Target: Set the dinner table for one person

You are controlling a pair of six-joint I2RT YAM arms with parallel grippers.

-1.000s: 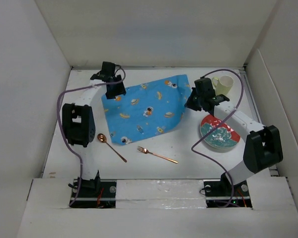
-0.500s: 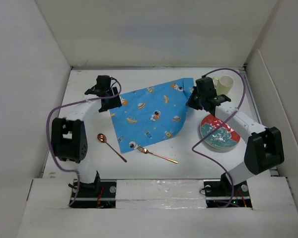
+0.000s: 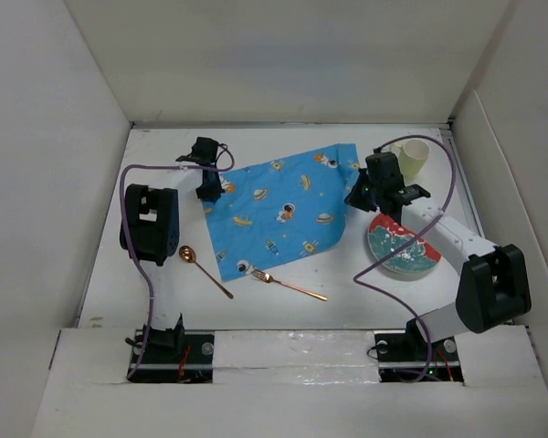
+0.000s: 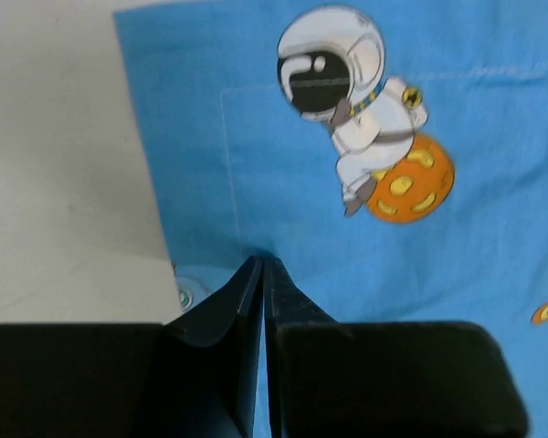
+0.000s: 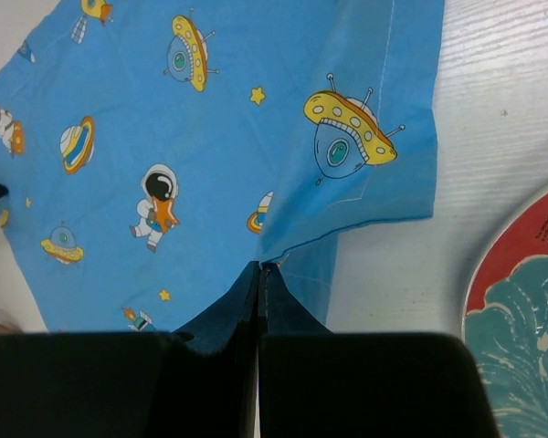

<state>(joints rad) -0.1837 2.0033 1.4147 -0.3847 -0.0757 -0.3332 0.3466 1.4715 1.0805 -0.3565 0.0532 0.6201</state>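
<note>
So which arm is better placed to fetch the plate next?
Likely the right arm: the plate lies directly beside it, while the left arm is across the blue cloth. Both arms' jaws are pinching that cloth, so it must release first.

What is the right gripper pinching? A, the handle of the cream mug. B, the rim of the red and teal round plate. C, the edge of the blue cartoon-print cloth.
C: the right gripper is shut on the edge of the blue cartoon-print cloth.
</note>
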